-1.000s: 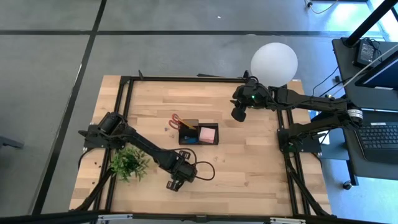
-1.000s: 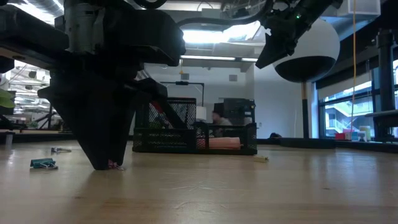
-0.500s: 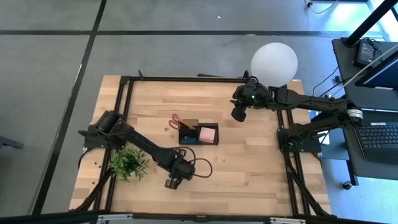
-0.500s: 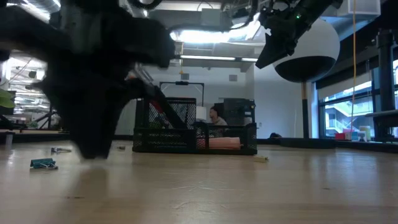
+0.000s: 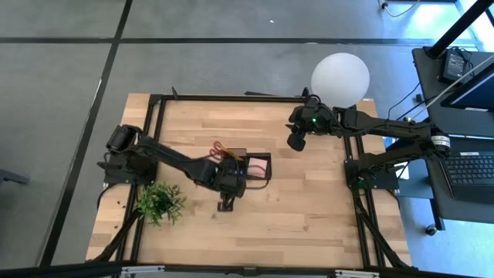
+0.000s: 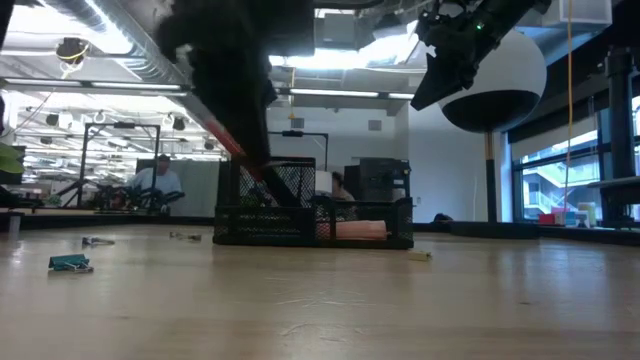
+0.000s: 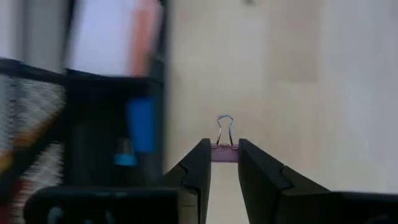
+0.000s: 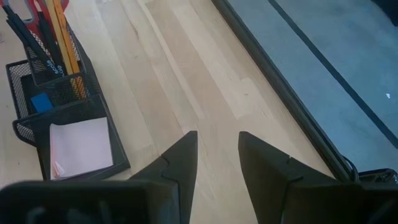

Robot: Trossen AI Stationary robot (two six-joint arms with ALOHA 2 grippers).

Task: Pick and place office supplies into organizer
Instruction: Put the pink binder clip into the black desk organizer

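Up from the bare near side of the worktop, the left arm has swung over to the black wire-mesh organizer [image 5: 245,166], while the right arm has not stirred. The left pincer [image 7: 224,158] is clamped on a small pink binder clip [image 7: 224,151] with silver wire loops — held by its body between the fingertips, loops pointing forward. In the high view that pincer [image 5: 227,202] sits just beside the organizer's near edge.

To finish this step well, I would carry the clip fully over an open compartment before letting go, keeping it clear of the mesh wall so it drops inside rather than on the rim.

The right pincer [image 8: 216,149] hangs near the white globe lamp [image 5: 340,76], fingers apart and holding nothing. Another teal clip [image 6: 69,263] lies loose on the wooden worktop [image 5: 309,216].
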